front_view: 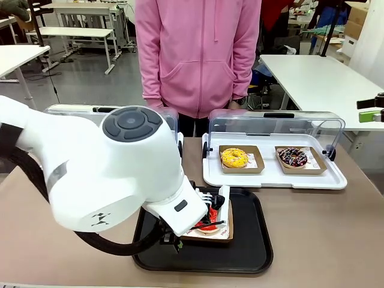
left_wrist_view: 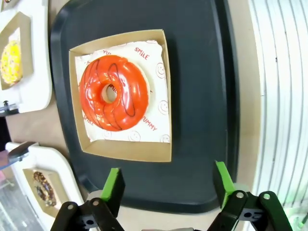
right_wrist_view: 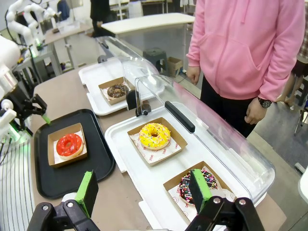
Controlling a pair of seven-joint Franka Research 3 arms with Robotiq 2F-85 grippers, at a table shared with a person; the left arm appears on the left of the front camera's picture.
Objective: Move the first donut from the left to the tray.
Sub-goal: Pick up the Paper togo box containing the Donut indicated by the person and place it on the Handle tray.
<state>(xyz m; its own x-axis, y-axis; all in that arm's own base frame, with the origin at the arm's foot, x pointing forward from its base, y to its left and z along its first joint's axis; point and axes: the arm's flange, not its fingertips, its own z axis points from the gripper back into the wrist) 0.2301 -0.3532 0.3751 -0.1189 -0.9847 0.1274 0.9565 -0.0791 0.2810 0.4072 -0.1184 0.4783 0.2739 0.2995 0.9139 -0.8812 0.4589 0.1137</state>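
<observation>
The red-glazed first donut from the left (left_wrist_view: 113, 93) lies in its shallow brown cardboard holder (left_wrist_view: 120, 150) on the black tray (left_wrist_view: 192, 96). My left gripper (left_wrist_view: 167, 185) hangs open a little back from the holder, its green pads clear of the cardboard and nothing between them. From the front, my left arm covers most of the donut (front_view: 208, 227), which sits on the tray (front_view: 252, 246) under the left gripper (front_view: 211, 211). My right gripper (right_wrist_view: 143, 190) is open and empty, off to the side above the white tray, looking at the donut (right_wrist_view: 69, 144) and black tray (right_wrist_view: 72, 180).
A white tray (front_view: 276, 179) with a raised clear lid holds a yellow donut (front_view: 234, 157) and a sprinkled chocolate donut (front_view: 293, 157). A second white tray (right_wrist_view: 96, 77) carries a chocolate donut (right_wrist_view: 117, 90). A person in a pink hoodie (front_view: 198, 54) stands at the far side.
</observation>
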